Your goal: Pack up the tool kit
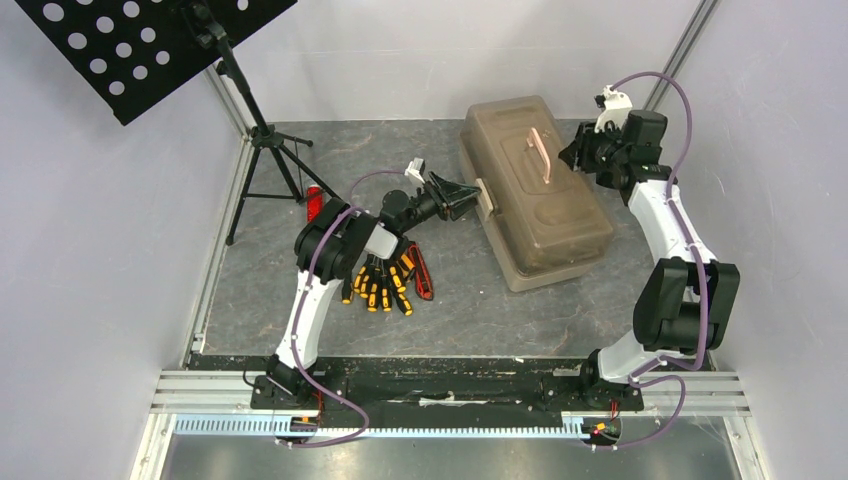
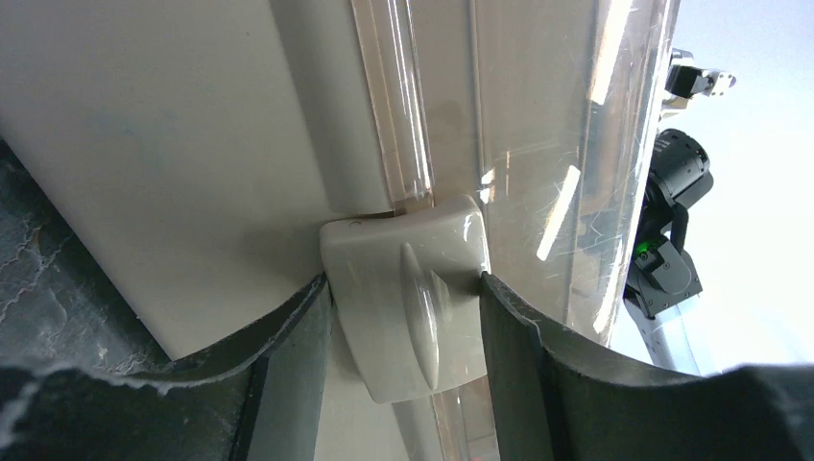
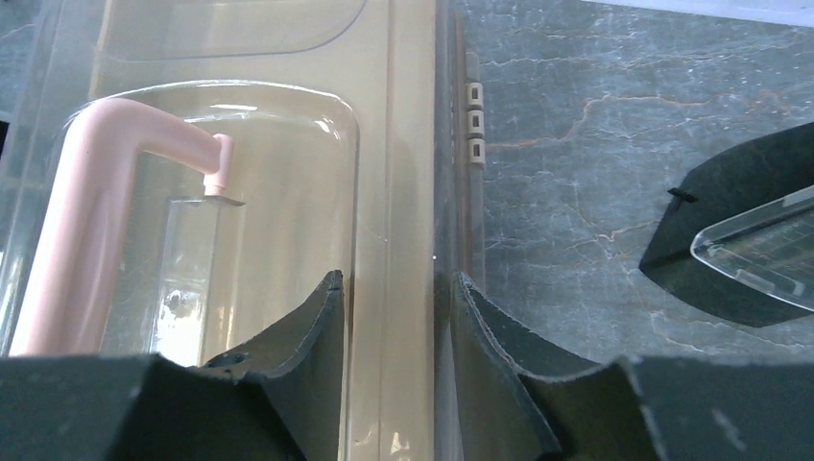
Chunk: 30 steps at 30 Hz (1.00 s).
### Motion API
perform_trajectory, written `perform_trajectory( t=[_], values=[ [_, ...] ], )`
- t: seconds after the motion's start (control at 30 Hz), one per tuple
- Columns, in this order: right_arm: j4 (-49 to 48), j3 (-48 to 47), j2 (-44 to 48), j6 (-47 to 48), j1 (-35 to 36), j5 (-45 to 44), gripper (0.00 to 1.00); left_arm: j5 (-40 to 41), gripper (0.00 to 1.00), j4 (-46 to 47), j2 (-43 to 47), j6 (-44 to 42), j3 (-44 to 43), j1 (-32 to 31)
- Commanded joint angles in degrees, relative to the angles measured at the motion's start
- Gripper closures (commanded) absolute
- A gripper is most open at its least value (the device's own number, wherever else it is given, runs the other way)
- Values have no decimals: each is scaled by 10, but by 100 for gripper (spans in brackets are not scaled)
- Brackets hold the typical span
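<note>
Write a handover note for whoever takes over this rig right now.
Left gripper: closed on the pale plastic latch of the big tan-brown plastic toolbox.
Right gripper: clamped on its hinge-side rim.
Small yellow-and-black screwdrivers and a red utility knife lie on the grey mat, left of the toolbox.
Done: nothing packed, lid shut.
Left: unlatch, open, load tools, close.

The table (image 1: 470,310) has a dark grey, mottled surface that reaches the back and side walls. A tan-brown toolbox (image 1: 560,225) lies on it right of centre, set at a slant with its lid down. Left of centre, yellow-and-black screwdrivers (image 1: 380,290) lie in a loose heap, with a red utility knife (image 1: 423,277) just beside them. Farther back on the left lies a red bar (image 1: 314,203), near the tripod feet of a black music stand (image 1: 262,150).
</note>
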<state>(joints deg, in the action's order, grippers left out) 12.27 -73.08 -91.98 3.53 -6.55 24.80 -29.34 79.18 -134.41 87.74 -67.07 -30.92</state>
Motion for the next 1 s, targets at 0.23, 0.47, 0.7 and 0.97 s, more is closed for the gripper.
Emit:
perform_trajectory(
  t=[0.23, 0.47, 0.7, 0.97],
  values=[
    [213, 84, -121, 61, 53, -212, 80, 2, 76, 100, 124, 24, -23, -30],
    [216, 85, -128, 60, 63, -251, 80, 9, 79, 100, 144, 24, -3, -24],
    [214, 88, -133, 60, 62, -258, 79, 6, 72, 100, 151, 5, 28, -16],
    [210, 88, -135, 61, 63, -250, 79, -2, 49, 94, 92, -19, 63, -14]
  ],
)
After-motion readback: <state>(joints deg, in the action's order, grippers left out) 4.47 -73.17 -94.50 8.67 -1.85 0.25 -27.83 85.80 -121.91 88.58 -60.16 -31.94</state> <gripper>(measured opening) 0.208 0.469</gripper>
